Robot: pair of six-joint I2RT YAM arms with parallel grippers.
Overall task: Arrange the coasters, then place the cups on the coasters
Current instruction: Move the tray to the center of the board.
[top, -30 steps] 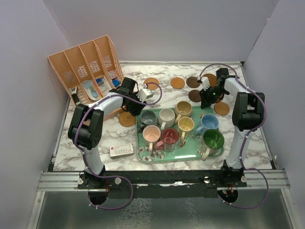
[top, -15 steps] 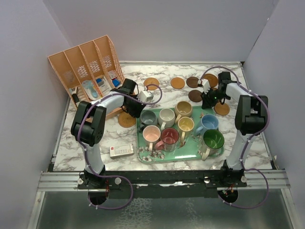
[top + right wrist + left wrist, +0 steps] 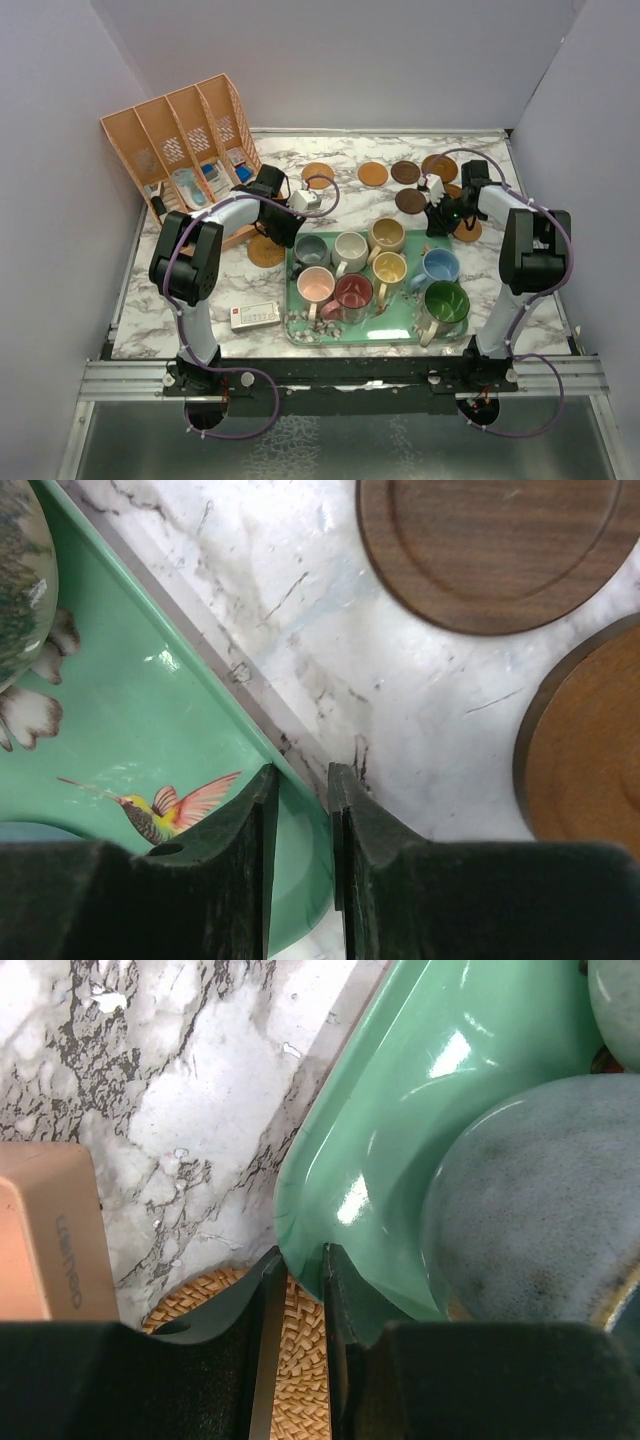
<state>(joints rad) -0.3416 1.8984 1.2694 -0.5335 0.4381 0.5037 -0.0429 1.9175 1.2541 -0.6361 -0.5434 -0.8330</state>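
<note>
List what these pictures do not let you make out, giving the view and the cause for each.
- Left wrist: most of the woven coaster, hidden by the fingers and the tray.
- Left wrist: the grey cup, cut off by the right edge.
- Right wrist: the tan coaster, cut off by the edge.
- Top: the white card's print, too small.

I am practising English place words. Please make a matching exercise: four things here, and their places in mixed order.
1 grey mug
2 green mug
3 woven coaster
4 rack

a in the tray, near right
b table's far left corner
c on the table, left of the tray
d in the tray, far left

Pairs: 1-d, 2-a, 3-c, 4-b
</note>
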